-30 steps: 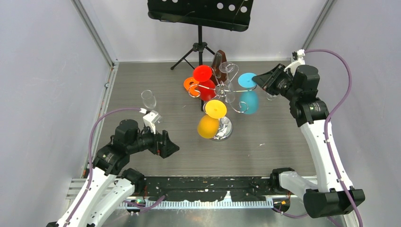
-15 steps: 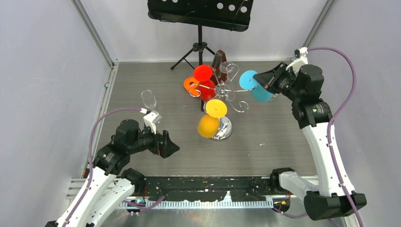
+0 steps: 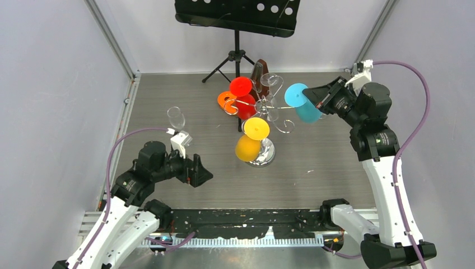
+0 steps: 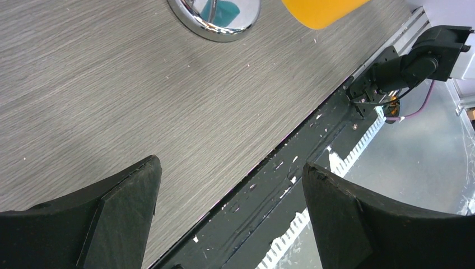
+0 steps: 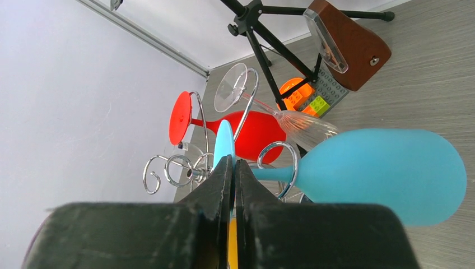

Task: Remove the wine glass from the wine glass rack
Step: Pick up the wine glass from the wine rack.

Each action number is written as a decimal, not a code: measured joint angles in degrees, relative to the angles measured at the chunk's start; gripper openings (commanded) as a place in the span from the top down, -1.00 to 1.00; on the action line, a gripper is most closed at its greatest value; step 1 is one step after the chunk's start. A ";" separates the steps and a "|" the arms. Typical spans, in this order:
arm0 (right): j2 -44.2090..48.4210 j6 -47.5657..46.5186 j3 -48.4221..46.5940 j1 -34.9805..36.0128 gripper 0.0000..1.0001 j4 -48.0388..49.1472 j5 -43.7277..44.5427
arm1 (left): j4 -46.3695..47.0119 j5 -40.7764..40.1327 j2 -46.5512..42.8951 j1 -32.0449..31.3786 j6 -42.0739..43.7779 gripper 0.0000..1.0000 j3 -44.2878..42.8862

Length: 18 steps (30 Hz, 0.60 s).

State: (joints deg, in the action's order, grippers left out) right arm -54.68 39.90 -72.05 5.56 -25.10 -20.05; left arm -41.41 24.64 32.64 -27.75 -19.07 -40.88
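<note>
Overhead, I see my right claw (image 3: 320, 101) clamped on the foot of the blue wine glass (image 3: 307, 112), which tilts just beside the right-hand scrolls of the wine glass rack (image 3: 263, 152). My left claw (image 3: 199, 171) hovers open near the front edge of the table (image 3: 168, 95), well apart from the rack.

Left wrist: its jaws are spread wide over bare table, with the rack's mirror base at the top edge.

Right wrist: the 2 fingers (image 5: 218, 185) pinch the thin blue foot. The stem crosses a chrome curl; I cannot tell if they touch.
</note>
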 measured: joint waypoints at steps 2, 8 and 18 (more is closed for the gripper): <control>0.02 0.35 0.07 0.00 0.89 -0.04 -0.04 | 0.00 -0.04 0.00 0.00 0.00 -0.87 0.00; 0.55 0.90 1.62 -0.02 0.89 1.29 -1.36 | 0.00 -0.11 0.00 0.00 0.00 -0.87 0.00; 0.68 1.51 4.59 0.22 0.89 3.23 -4.31 | -0.02 -0.15 -0.02 0.00 -0.02 -0.87 0.00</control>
State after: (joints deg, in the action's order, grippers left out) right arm -54.00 41.41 -67.46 5.78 -21.87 -24.36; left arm -41.43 24.49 32.62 -27.75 -19.09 -40.88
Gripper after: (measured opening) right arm 0.074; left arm 0.933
